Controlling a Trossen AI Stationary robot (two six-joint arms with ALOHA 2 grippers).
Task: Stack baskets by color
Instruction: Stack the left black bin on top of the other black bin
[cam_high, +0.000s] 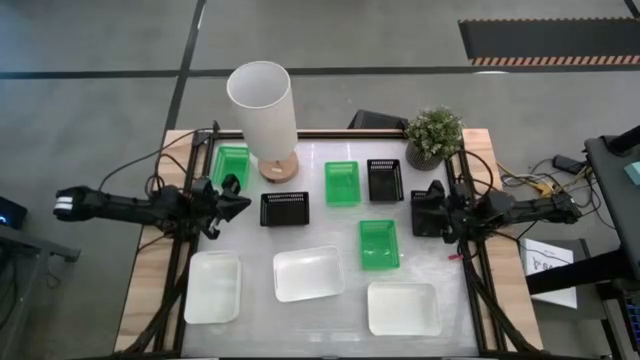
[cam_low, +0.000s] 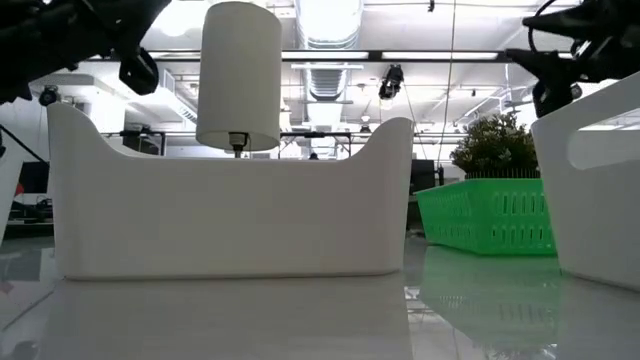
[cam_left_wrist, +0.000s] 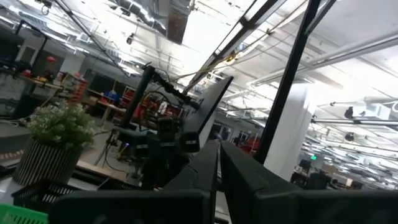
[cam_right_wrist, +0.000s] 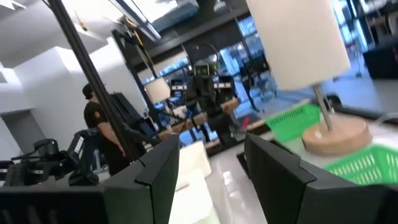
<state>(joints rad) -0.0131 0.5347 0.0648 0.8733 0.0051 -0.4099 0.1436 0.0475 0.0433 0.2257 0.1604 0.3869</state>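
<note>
Three green baskets (cam_high: 232, 163) (cam_high: 341, 183) (cam_high: 379, 244), three black baskets (cam_high: 285, 209) (cam_high: 385, 179) and three white baskets (cam_high: 213, 287) (cam_high: 309, 273) (cam_high: 403, 308) stand apart, each on its own bottom on the table. My left gripper (cam_high: 242, 206) hovers at the table's left side, between the far-left green basket and the left black one. Its fingers (cam_left_wrist: 217, 171) are shut on nothing and point slightly upward. My right gripper (cam_high: 418, 214) hovers at the right side, beside the near green basket. It is open (cam_right_wrist: 211, 168) with nothing between its fingers.
A tall white lamp (cam_high: 262, 115) on a wooden base stands at the far left centre, next to the far-left green basket. A potted plant (cam_high: 433, 135) stands at the far right corner. In the right wrist view a person (cam_right_wrist: 94, 127) stands beyond the table.
</note>
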